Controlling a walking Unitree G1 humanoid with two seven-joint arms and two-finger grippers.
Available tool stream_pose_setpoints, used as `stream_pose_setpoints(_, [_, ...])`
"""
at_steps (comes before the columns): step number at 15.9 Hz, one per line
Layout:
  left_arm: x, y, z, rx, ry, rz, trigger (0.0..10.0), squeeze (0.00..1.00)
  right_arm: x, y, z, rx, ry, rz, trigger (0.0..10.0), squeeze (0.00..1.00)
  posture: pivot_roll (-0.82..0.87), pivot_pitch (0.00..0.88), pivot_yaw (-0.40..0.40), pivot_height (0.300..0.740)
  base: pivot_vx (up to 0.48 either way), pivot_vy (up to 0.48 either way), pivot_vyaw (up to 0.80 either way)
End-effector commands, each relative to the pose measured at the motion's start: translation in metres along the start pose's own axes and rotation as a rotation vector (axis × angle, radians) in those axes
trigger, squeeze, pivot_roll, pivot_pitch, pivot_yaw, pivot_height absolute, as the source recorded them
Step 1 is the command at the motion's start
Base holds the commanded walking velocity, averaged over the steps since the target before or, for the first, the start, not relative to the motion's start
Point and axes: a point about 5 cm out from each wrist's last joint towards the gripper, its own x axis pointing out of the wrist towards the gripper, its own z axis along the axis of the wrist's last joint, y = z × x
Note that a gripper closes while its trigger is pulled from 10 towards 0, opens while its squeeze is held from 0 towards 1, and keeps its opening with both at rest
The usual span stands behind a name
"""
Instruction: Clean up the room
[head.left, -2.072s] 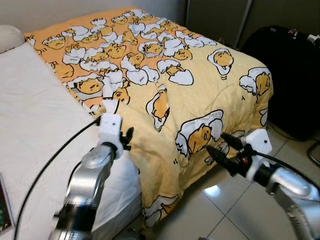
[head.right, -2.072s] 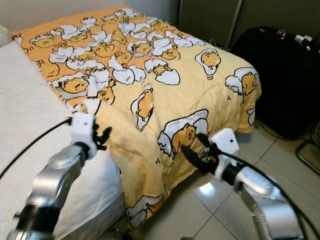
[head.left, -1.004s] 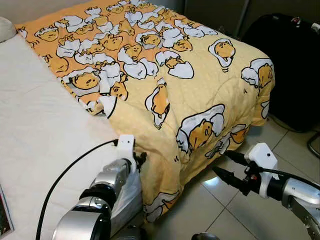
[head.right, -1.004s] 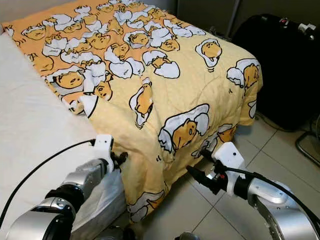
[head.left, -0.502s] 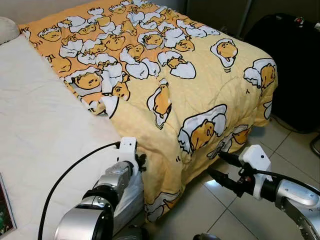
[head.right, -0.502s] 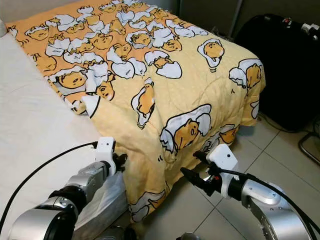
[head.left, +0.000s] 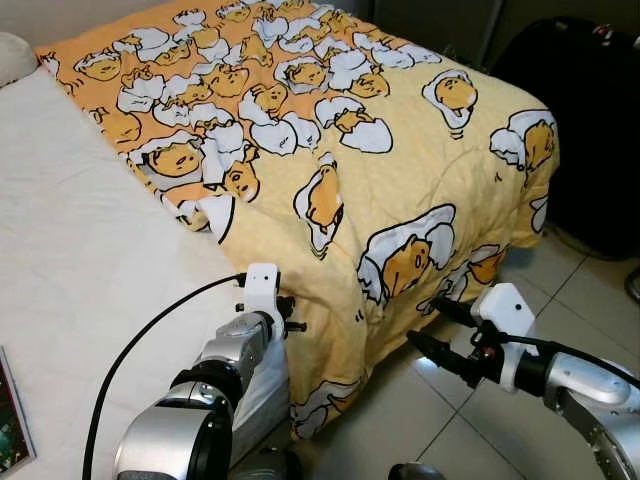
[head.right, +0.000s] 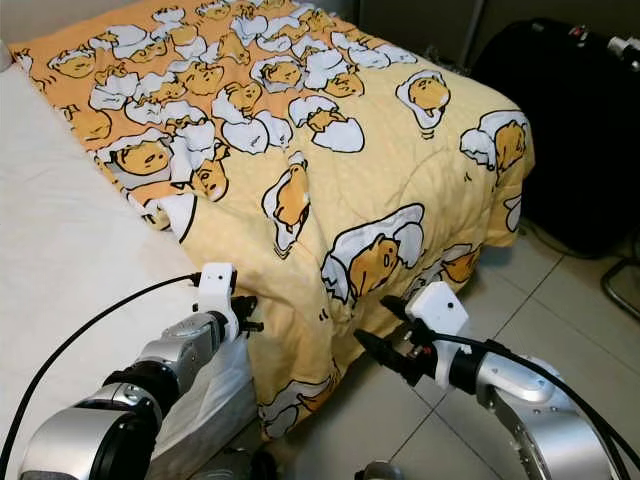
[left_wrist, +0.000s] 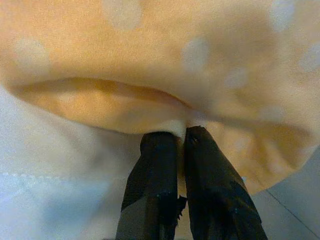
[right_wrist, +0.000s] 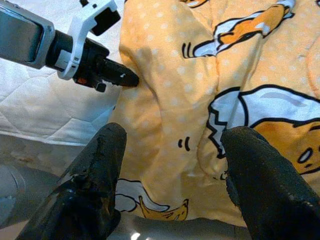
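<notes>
A yellow blanket (head.left: 380, 170) printed with egg cartoons covers the right half of the bed and hangs over its foot toward the floor. My left gripper (left_wrist: 181, 134) is at the blanket's hanging edge by the mattress corner, its fingers shut on a thin fold of the blanket. In the right wrist view the left gripper (right_wrist: 131, 79) presses its tip into the cloth. Low over the tiles, my right gripper (head.left: 425, 325) is open and points at the hanging blanket. Its fingers (right_wrist: 107, 150) are spread wide, a short way from the fabric.
The bare white mattress (head.left: 80, 260) takes up the bed's left half, with a pillow (head.left: 15, 55) at the far corner. A black suitcase (head.left: 590, 120) stands at the right beyond the bed. Glossy floor tiles (head.left: 400, 420) lie below. A flat printed item (head.left: 10, 420) rests at the mattress's near-left edge.
My left gripper came down from the bed top to the blanket's hanging edge and pushed in. The right gripper crept left toward the hanging cloth. The camera shifted slightly.
</notes>
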Motion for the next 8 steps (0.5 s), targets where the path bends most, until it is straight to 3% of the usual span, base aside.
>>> stream_pose_setpoints(1, [-0.002,0.005,-0.010,-0.009,0.023,0.003,0.0,0.00,0.002,0.005,0.005,-0.011,-0.018,0.016,10.0,0.00,-0.10,0.135,0.104,0.740,0.000,0.000,0.00])
stream_pose_setpoints(4, [-0.002,0.004,-0.010,-0.003,0.015,-0.009,0.0,0.00,0.001,0.005,0.005,-0.008,-0.019,0.012,10.0,0.00,-0.09,0.135,0.104,0.740,0.000,0.000,0.00])
stream_pose_setpoints(8, [-0.008,0.019,-0.005,0.030,-0.047,-0.021,0.0,0.00,0.002,0.005,0.003,-0.003,-0.022,-0.002,10.0,0.00,-0.07,0.126,0.104,0.740,0.000,0.000,0.00])
